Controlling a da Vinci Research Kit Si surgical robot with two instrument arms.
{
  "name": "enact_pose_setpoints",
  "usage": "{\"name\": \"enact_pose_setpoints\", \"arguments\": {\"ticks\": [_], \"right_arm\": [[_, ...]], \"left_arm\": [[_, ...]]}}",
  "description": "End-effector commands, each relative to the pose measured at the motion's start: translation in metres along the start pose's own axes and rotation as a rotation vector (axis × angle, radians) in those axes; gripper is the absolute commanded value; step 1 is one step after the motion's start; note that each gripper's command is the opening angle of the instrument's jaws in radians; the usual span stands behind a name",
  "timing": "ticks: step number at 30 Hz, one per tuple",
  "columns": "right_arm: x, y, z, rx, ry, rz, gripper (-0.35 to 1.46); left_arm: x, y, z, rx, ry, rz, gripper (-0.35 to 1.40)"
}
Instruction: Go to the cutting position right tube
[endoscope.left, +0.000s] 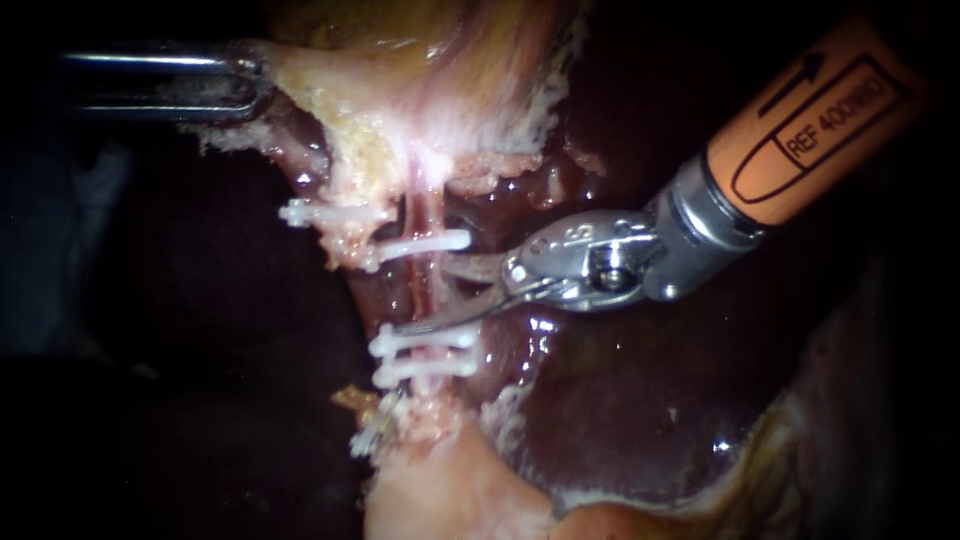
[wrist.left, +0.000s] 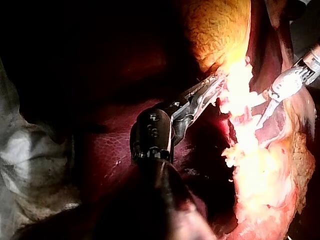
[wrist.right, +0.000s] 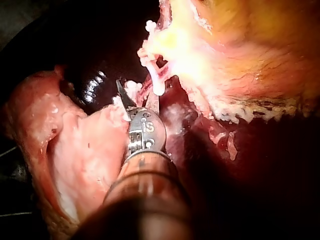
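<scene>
The right tube (endoscope.left: 427, 275), a thin pink strand glistening with moisture, runs down from the pale tissue (endoscope.left: 330, 100) below the gallbladder (endoscope.left: 400, 50) toward the fatty stump beneath, with the dark liver (endoscope.left: 640, 400) behind it. One white clip (endoscope.left: 430, 242) crosses it above and a pair of white clips (endoscope.left: 425, 352) crosses it below, leaving a short bare stretch between them.

The tube looks soft, slack-walled and slippery, likely to tear or roll aside if pushed. That bare stretch appears to be the only safe place to engage it, with the blades set square across and clear of every clip.

The right instrument (endoscope.left: 422, 296), entering from the upper right on an orange-sleeved shaft, has its two slim blade-like jaws open. The upper one lies just beside the tube and the lower one reaches across near the lower pair of clips, so the tube seems to sit in or at the mouth of the gap.

The left instrument (endoscope.left: 250, 80), entering from the left, has its jaws closed on the pale tissue, which looks stretched. A further clip (endoscope.left: 330, 213) sits on a strand to the left.
</scene>
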Motion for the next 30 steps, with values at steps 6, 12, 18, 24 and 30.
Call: {"name": "enact_pose_setpoints", "arguments": {"ticks": [6,12,18,24,30], "right_arm": [[0.001,0.0005,0.0019,0.049,0.024,0.004,1.23],[0.0017,0.001,0.0047,0.035,0.032,0.019,1.23],[0.0017,0.001,0.0063,0.032,0.051,0.04,1.23],[0.0022,0.0002,0.0063,0.052,0.072,0.044,1.23],[0.0037,-0.0023,0.0058,0.122,0.105,0.044,1.19]], "left_arm": [[0.0,0.0,0.0,0.0,0.0,0.0,-0.35],[0.0,0.0,0.0,0.0,0.0,0.0,-0.35],[0.0,0.0,0.0001,0.001,0.0,0.0,-0.35],[-0.0001,0.0,0.0002,0.002,0.001,0.0,-0.35],[-0.0001,0.0,0.0001,0.001,0.001,0.001,-0.35]]}}
